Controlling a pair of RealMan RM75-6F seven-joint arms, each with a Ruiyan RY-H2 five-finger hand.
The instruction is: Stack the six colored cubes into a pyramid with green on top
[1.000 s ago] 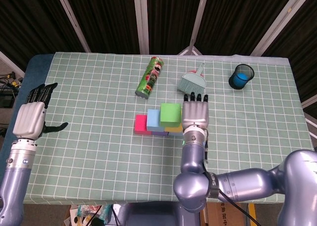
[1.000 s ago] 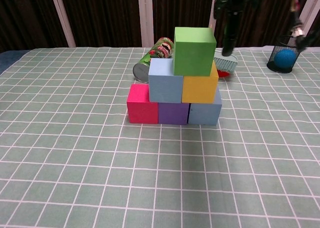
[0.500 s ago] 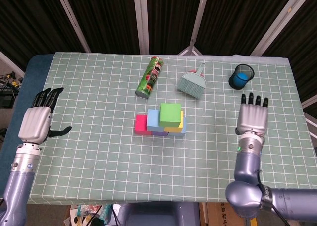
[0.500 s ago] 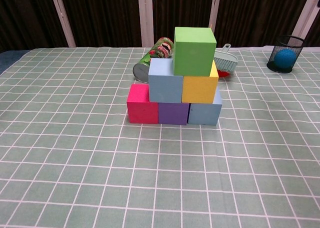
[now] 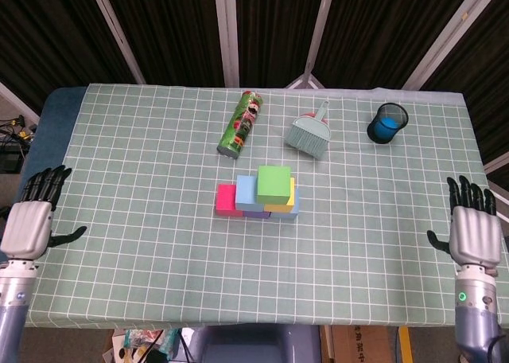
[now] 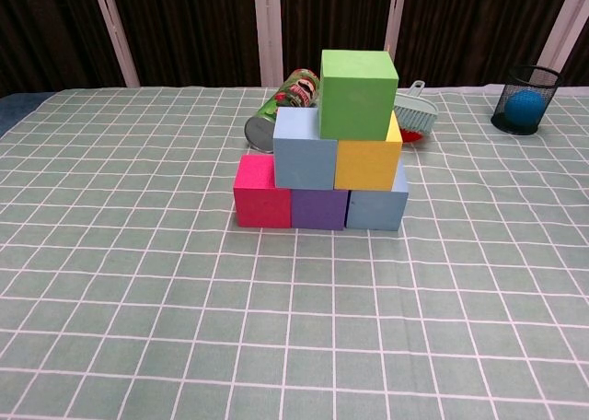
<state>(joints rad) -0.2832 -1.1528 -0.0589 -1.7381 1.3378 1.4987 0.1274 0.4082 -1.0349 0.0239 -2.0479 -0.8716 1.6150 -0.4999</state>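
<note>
Green capped the pile: the green cube (image 6: 358,93) sat on the top tier, resting on the light blue cube (image 6: 305,147) and the yellow cube (image 6: 368,164), with the red cube (image 6: 261,192), purple cube (image 6: 319,208) and grey-blue cube (image 6: 376,209) touching in a row beneath. A second earlier the right hand (image 5: 474,232) had been just beside the pyramid; it had since drawn well away to the table's near right edge, and the left hand (image 5: 29,228) had dropped back to the near left edge. Both hands were empty, fingers straight and spread, touching nothing, the stack lying far off between them. I judged the pyramid finished, though the green cube sat off-centre, nearer the right hand's side
</note>
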